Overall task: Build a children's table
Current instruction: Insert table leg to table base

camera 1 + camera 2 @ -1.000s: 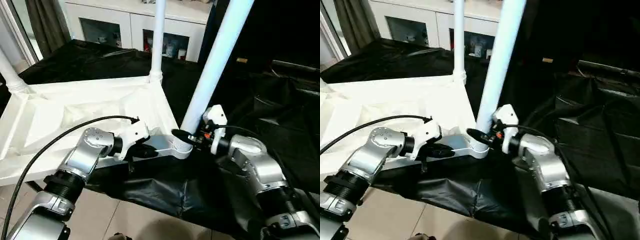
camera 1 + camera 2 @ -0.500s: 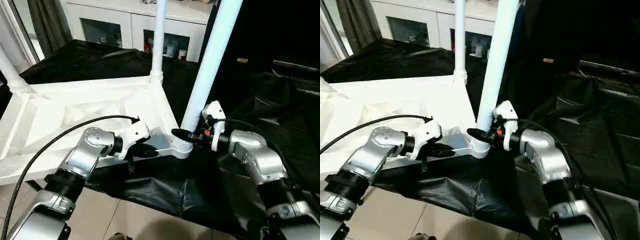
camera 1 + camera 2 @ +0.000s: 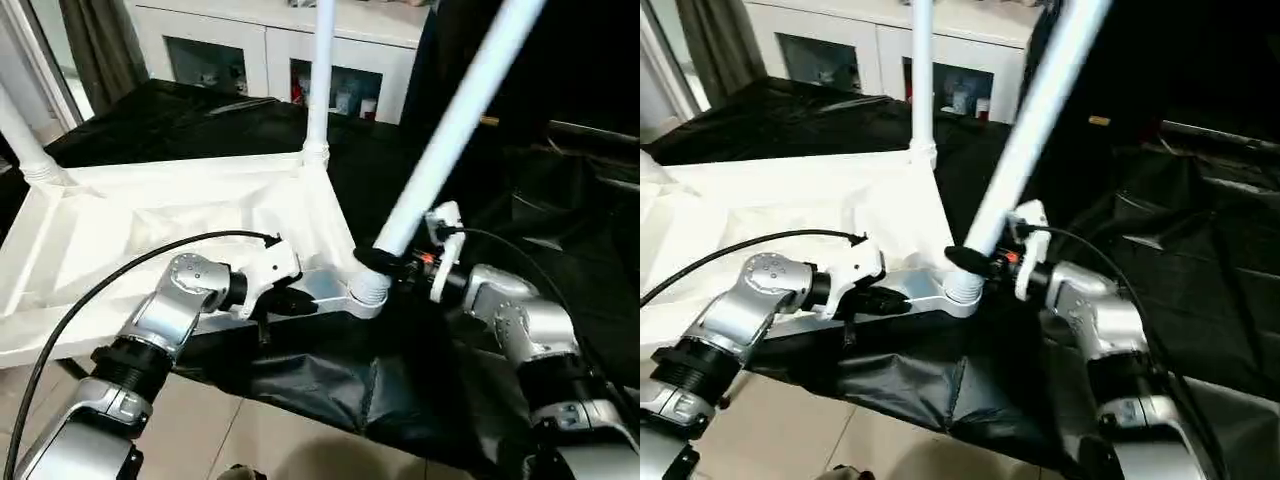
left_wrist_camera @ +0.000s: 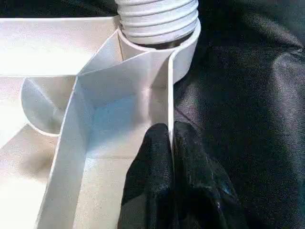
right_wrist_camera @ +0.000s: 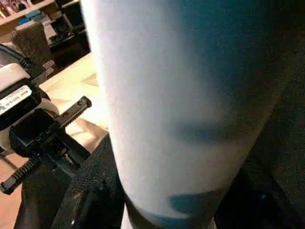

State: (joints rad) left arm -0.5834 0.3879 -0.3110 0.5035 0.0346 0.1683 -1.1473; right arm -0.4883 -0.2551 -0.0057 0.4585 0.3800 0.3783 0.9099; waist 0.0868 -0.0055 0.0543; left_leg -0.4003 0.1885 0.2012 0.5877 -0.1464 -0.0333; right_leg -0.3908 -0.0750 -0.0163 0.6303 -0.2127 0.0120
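I have the white table top lying upside down on the bench, which is draped in black sheeting, its ribbed underside facing up at me. Two legs stand upright in their sockets: one at the far corner and one at the far left corner.

My left hand is pinched shut on the thin near rim of the table top, just beside the near right corner socket. In the left wrist view one black finger sits inside the rim and the other outside, with the white wall squeezed between them. The socket is straight ahead of them, with the ribbed threaded end of a leg seated in it.

That third leg rises from the socket leaning well over to the right and away, not upright like the other two. My right hand is clasped about halfway closed around its lower end, just above the socket, with the black fingers wrapped around the tube. In the right wrist view the leg crosses close in front of the camera, and my left hand's white housing and black fittings sit beside it.

A white cabinet with glass doors stands behind the bench.
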